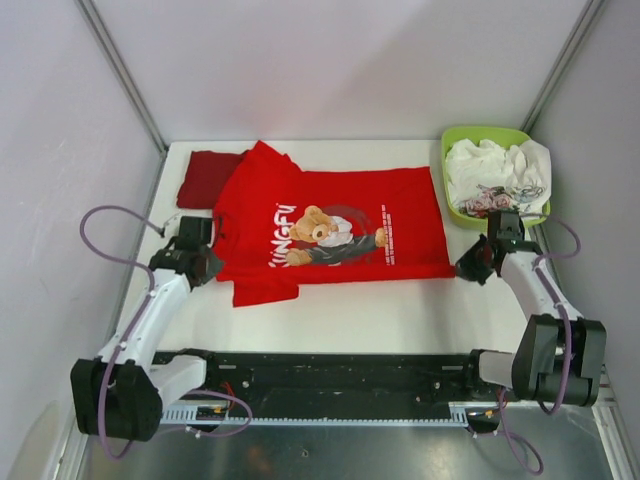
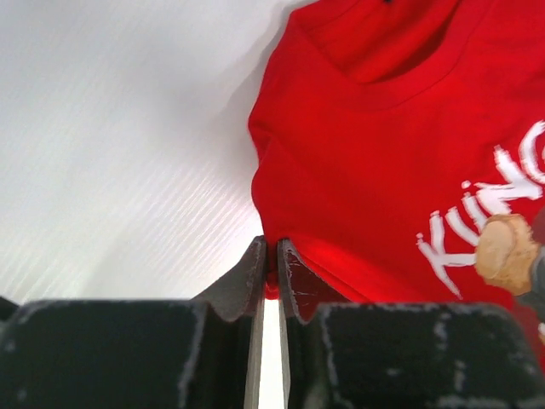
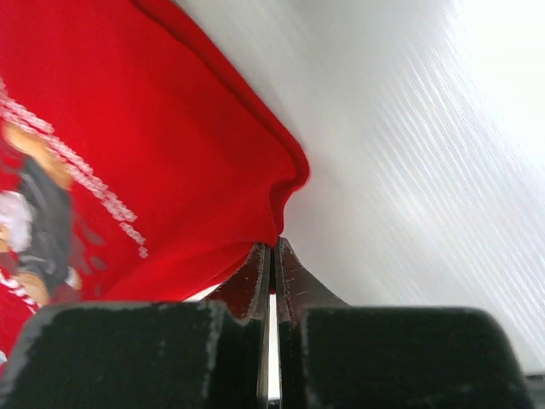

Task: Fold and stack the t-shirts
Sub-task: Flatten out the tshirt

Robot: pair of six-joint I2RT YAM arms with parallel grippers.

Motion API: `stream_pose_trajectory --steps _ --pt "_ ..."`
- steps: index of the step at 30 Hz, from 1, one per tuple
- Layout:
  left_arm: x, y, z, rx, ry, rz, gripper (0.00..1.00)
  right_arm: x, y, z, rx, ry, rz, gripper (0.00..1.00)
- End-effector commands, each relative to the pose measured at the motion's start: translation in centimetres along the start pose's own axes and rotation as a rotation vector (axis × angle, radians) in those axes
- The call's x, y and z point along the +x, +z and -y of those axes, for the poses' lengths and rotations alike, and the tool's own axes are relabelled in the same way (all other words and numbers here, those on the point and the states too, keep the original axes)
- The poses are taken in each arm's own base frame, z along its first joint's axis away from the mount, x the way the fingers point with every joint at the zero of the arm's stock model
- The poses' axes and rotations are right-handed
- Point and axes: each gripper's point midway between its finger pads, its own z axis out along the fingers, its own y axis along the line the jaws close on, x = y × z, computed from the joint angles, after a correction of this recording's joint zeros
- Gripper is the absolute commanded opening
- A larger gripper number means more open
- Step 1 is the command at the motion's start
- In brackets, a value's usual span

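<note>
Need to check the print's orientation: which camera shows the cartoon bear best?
Top external: the whole cartoon bear shows, centred on the bright red t-shirt. Left wrist catches only a tan bit at its right edge; right wrist shows it blurred and cropped at the left edge.

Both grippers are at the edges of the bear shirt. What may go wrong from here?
1. The left gripper and right gripper pinch only a thin bit of the bright red t-shirt; it may slip out when lifted.
2. Its sleeve seems to overlap the darker red t-shirt; folding may drag that one.
3. The right arm is close to the green basket and might nudge it.
</note>
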Motion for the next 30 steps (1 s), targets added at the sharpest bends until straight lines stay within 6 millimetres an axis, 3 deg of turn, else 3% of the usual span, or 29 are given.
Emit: stream_pose_trajectory --steps 1,5,6,8,11,14,18,23,30 --pt "1.7 -0.4 -2.9 -0.084 -0.047 -0.03 0.13 5.0 -0.7 4.4 0.099 0.058 -0.14 0.0" --pt "2.9 -0.7 -4.1 -0.1 -0.066 -0.057 0.15 7.3 -0.8 6.1 0.11 0.097 -0.194 0.06" --pt "2.9 -0.8 -4.0 -0.092 -0.066 -0.063 0.19 7.5 -0.9 6.2 0.113 0.097 -0.197 0.1" --pt "3.0 -1.1 -3.2 -0.056 -0.061 -0.084 0.38 7.5 -1.1 6.2 0.105 0.094 -0.187 0.25" --pt "2.5 -1.9 -1.8 0.015 -0.031 -0.102 0.58 6.9 -2.0 4.8 0.038 0.076 -0.133 0.46" --pt "1.7 -3.2 -1.5 0.062 -0.045 -0.052 0.67 5.9 -3.3 2.2 -0.042 -0.003 -0.046 0.55" --pt "2.9 -3.6 -3.0 0.015 -0.091 -0.045 0.6 6.4 -3.8 -1.3 -0.038 -0.198 0.027 0.57" --pt "5.9 -2.8 -3.2 -0.059 -0.082 -0.099 0.47 9.5 -2.8 -6.6 -0.14 -0.411 0.038 0.57" --pt "8.6 -2.4 -4.6 -0.149 -0.073 -0.125 0.39 12.6 -2.0 -10.5 -0.253 -0.562 0.007 0.57"
